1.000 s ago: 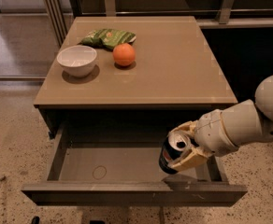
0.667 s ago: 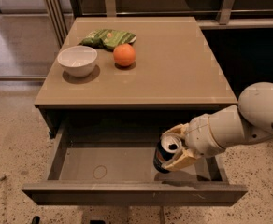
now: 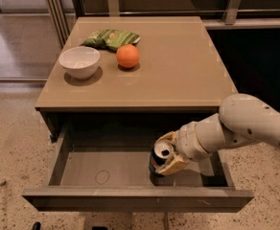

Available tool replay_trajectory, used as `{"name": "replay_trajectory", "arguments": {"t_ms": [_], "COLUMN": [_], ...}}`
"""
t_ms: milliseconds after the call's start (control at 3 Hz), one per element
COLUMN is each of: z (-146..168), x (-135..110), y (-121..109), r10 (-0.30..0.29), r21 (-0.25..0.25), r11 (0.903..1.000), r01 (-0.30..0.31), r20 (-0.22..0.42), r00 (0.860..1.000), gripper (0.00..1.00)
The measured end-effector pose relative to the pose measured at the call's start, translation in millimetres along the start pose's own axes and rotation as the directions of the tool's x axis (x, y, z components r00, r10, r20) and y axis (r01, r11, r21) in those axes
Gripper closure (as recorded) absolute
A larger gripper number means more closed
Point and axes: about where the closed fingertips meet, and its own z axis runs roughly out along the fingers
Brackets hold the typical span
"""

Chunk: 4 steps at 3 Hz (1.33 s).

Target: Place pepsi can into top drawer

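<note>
The top drawer point(image 3: 82, 169) of the tan table is pulled open; its grey-brown floor shows a faint ring mark. My gripper point(image 3: 168, 153) reaches in from the right and is shut on the pepsi can point(image 3: 158, 158), a dark-blue can with a silver top. The can is inside the drawer, right of the middle, low over or on the floor; I cannot tell if it touches. The fingers point(image 3: 174, 164) wrap the can's right side.
On the tabletop point(image 3: 178, 71) stand a white bowl point(image 3: 79, 61), an orange fruit point(image 3: 128, 56) and a green snack bag point(image 3: 111, 38). The drawer's front panel point(image 3: 135, 198) lies toward me. Speckled floor lies around; dark space is to the right.
My gripper with the can has moved left and lower into the drawer, from near the right wall toward the middle.
</note>
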Motion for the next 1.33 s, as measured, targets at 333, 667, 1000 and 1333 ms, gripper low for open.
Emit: {"name": "replay_trajectory", "arguments": {"t_ms": [333, 667, 1000, 1333], "z": [21.9, 36.5, 38.2, 38.2], "x": [15.8, 28.0, 29.1, 29.1], "y": [-5.9, -10.7, -11.2, -11.2], "r10": [0.019, 0.035, 0.036, 0.036], "r21": [-0.011, -0.017, -0.018, -0.018], "r11": [0.9998, 0.9992, 0.9991, 0.9991], "r01": [-0.019, -0.036, -0.037, -0.037], "r20": [-0.026, -0.050, -0.053, -0.053], "r00": [0.999, 0.998, 0.998, 0.998], "gripper": [1.00, 1.00, 0.77, 0.54]}}
